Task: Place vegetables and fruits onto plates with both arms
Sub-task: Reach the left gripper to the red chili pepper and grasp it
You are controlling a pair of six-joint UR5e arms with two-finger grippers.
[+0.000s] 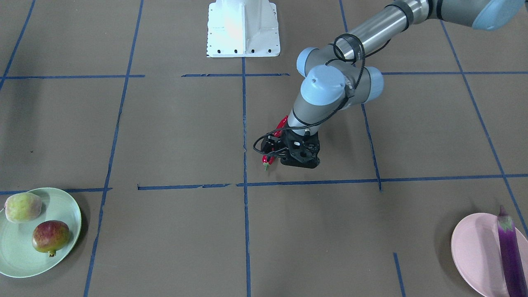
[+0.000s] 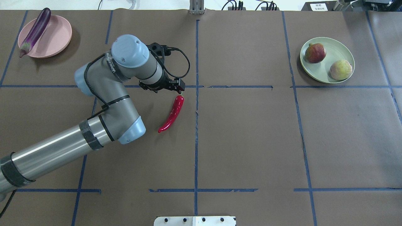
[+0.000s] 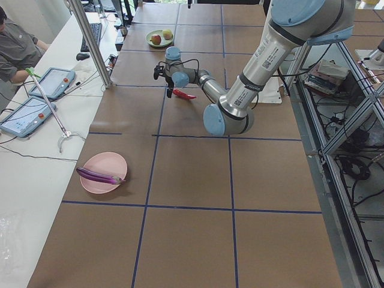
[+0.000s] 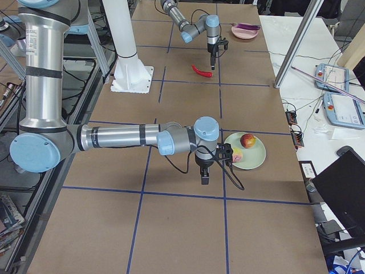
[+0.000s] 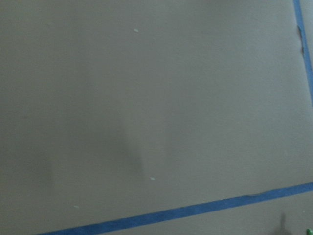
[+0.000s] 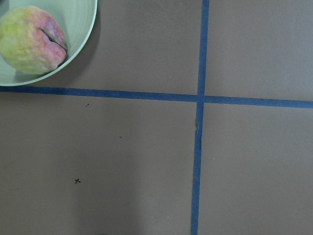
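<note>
The red chili pepper (image 2: 172,114) lies on the brown table near the middle, also showing in the front view (image 1: 282,123). My left gripper (image 2: 180,88) points down at its green stem end, and its fingers are still wide open above it (image 1: 269,159). The purple eggplant (image 2: 36,28) lies across the pink plate (image 2: 59,34). The pale green-pink fruit (image 2: 340,69) and the red-blushed fruit (image 2: 315,52) sit on the mint green plate (image 2: 345,50). My right gripper (image 4: 204,178) shows only in the right side view, just beside the mint plate; I cannot tell if it is open.
Blue tape lines divide the table into squares. The white robot base (image 1: 243,29) stands at the table's robot side. The right wrist view shows the pale fruit (image 6: 32,39) on the mint plate's rim (image 6: 83,19). Tablets and an operator sit beside the table (image 3: 36,96).
</note>
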